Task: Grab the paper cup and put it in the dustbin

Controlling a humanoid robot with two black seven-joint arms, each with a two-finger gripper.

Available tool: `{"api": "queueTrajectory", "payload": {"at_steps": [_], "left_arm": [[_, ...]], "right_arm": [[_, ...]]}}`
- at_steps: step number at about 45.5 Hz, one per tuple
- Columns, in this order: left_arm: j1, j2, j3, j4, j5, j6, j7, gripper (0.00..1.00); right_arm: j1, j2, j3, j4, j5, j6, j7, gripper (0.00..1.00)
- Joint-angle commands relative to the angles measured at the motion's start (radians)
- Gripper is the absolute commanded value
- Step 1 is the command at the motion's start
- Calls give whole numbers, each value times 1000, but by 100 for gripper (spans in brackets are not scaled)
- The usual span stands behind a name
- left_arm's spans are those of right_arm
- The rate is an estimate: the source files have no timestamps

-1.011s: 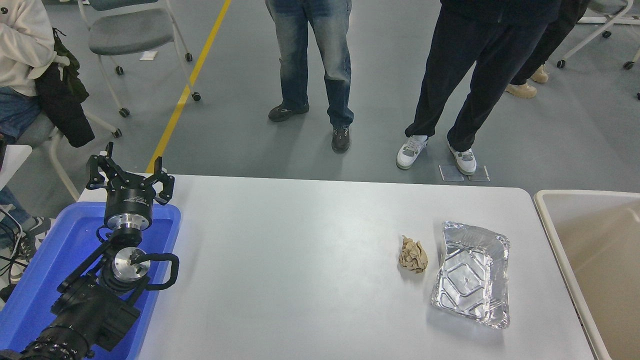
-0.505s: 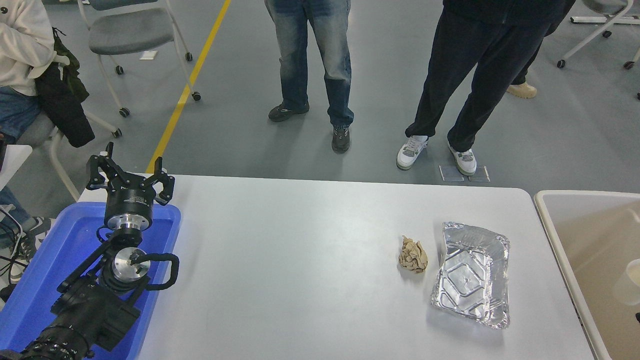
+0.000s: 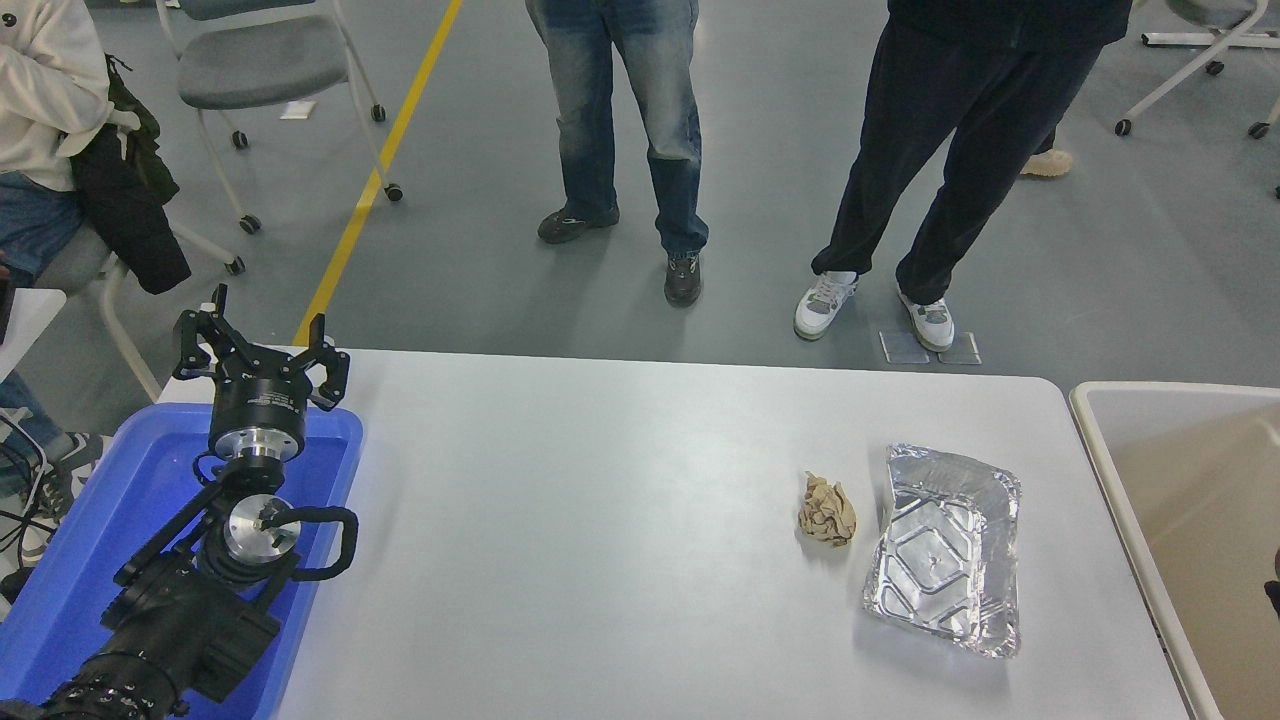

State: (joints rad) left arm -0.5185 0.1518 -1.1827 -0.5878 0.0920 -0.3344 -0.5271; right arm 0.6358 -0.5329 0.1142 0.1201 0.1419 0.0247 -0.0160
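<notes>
The paper cup does not show in the head view. The beige dustbin (image 3: 1100, 430) stands at the table's right end, cut off by the picture's right edge, and the part of its inside that I can see holds nothing. A small black piece of my right arm (image 3: 1273, 588) pokes in at the right edge over the dustbin; too little of it shows to read. My left gripper (image 3: 262, 345) is parked at the lower left above the blue tray, its fingers spread open and holding nothing.
A tan wad of paper (image 3: 827, 510) and a dented silver foil tray (image 3: 942, 550) lie on the white table (image 3: 600, 520) near its right end. A blue plastic tray (image 3: 90, 540) sits under the left arm. People stand beyond the far edge.
Half a second ago the paper cup showed at the right edge over the dustbin; now it is gone from view. The black piece at that edge sits higher. The left arm is unmoved.
</notes>
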Motion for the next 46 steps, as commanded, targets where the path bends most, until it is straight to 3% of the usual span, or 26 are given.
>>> {"api": "queueTrajectory", "payload": {"at_steps": [1, 9, 20, 27, 40, 46], "left_arm": [[0, 0, 0, 0, 0, 0, 1, 99], [0, 0, 0, -3, 0, 0, -1, 99], [0, 0, 0, 0, 0, 0, -1, 99], [0, 0, 0, 0, 0, 0, -1, 99], [0, 0, 0, -3, 0, 0, -1, 99], [0, 0, 0, 0, 2, 0, -1, 99]], "right_arm": [[97, -93, 1, 96, -27, 47, -1, 100], [156, -197, -1, 311, -44, 47, -1, 100], [314, -458, 1, 783, -258, 35, -4, 100], [462, -555, -60, 963, -341, 35, -53, 100], [999, -530, -657, 1139, -364, 32, -48, 100], [1107, -484, -749, 1199, -367, 37, -50, 100]]}}
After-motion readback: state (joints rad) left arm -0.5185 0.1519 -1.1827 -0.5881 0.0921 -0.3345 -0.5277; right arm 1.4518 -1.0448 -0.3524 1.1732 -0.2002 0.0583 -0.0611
